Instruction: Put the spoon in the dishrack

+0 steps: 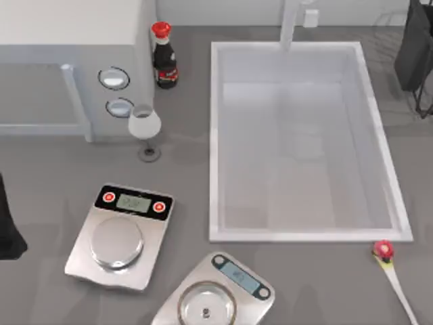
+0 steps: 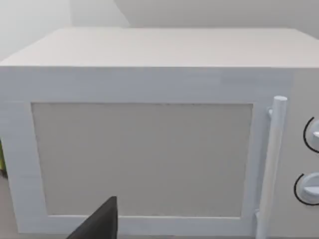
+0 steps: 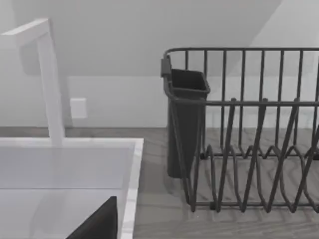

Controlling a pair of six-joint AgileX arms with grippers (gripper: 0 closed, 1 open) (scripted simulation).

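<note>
Spoon (image 1: 392, 274) is lying flat on the bench (image 1: 325, 284) near the front right, red end just off the sink's (image 1: 215, 135) front right corner, nothing holding it. Dishrack (image 3: 249, 144) stands right of the sink at the back. Can't tell if my left or right pincer is released or clenched.

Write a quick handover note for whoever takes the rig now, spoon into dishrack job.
Left arm: parked at the table's left edge, facing the microwave.
Right arm: parked at the far right, facing the dishrack.
Spoon: lies on the counter by the sink's near right corner, red end toward the sink.
Done: nothing, spoon untouched.
Left: grasp the spoon, carry it to the dishrack, release.
</note>
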